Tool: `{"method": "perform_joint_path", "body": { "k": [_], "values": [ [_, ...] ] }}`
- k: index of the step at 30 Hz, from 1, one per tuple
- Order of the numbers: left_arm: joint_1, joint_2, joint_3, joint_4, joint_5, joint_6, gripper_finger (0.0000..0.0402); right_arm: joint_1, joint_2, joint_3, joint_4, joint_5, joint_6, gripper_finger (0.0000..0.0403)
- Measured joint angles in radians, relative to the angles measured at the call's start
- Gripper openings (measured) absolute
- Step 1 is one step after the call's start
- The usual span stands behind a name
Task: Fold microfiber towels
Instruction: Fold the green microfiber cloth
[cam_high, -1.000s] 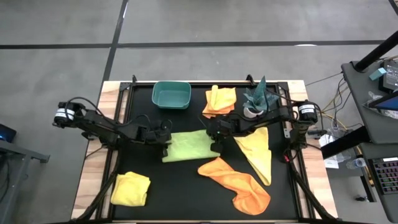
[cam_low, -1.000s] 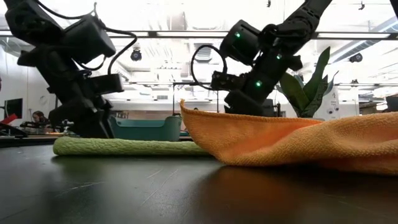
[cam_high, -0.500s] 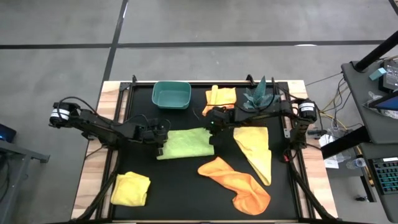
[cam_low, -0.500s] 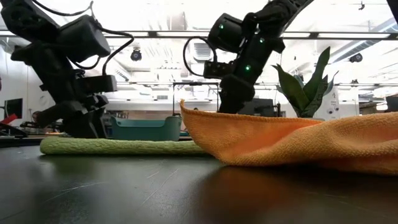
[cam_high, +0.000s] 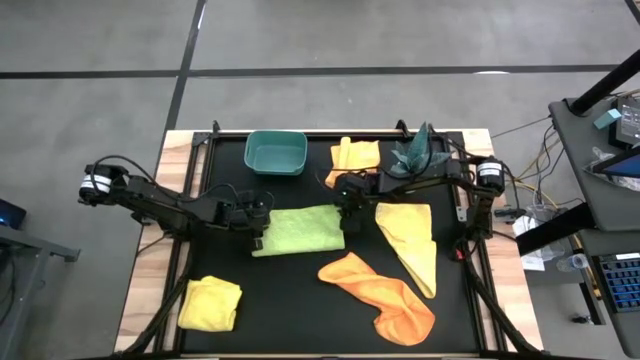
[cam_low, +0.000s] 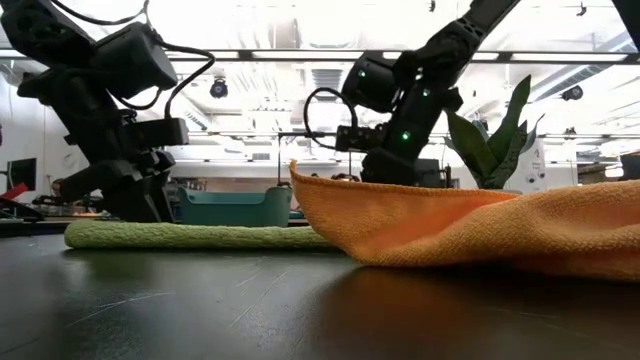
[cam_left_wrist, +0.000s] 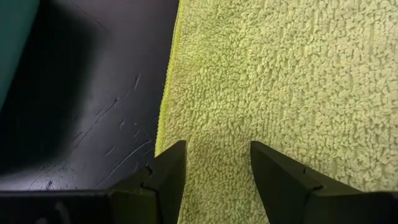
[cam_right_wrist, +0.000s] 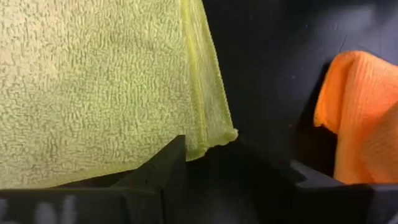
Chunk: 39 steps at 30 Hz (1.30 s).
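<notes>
Two orange towels (cam_high: 385, 291), two yellow (cam_high: 411, 243), one green (cam_high: 300, 230); both grippers released.

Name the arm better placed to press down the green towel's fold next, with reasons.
Probably the left. The left gripper sits open over the lime green towel, its fingers over the cloth near its edge. The right gripper, also open, is at the towel's opposite corner, mostly off the cloth.

Seen from straight above, level across the tabletop, and close from both wrists, all sharing the green towel (cam_high: 298, 229).
</notes>
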Motion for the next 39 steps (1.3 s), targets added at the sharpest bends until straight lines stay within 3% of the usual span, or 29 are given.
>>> {"method": "perform_joint_path", "body": {
  "k": [7,16,29,34,39],
  "values": [
    [0.0,0.0,0.0,0.001,0.0,0.0,0.0163,0.0,0.0,-0.007,0.003,0.0,0.014,0.0112],
    [0.0,0.0,0.0,0.003,0.0,0.0,0.0163,0.006,0.0,-0.006,0.002,0.0,-0.023,0.0014],
    [0.0,-0.029,0.008,0.003,-0.001,0.0,0.0163,0.029,-0.044,-0.001,-0.001,0.001,-0.03,0.0008],
    [0.0,-0.031,0.006,0.003,-0.001,0.0,0.0163,0.014,-0.041,-0.001,0.0,0.0,0.102,0.0014],
    [0.0,-0.031,0.006,0.003,-0.001,0.0,0.0163,-0.008,-0.041,-0.001,-0.006,-0.031,0.276,0.0056]
  ]
}}
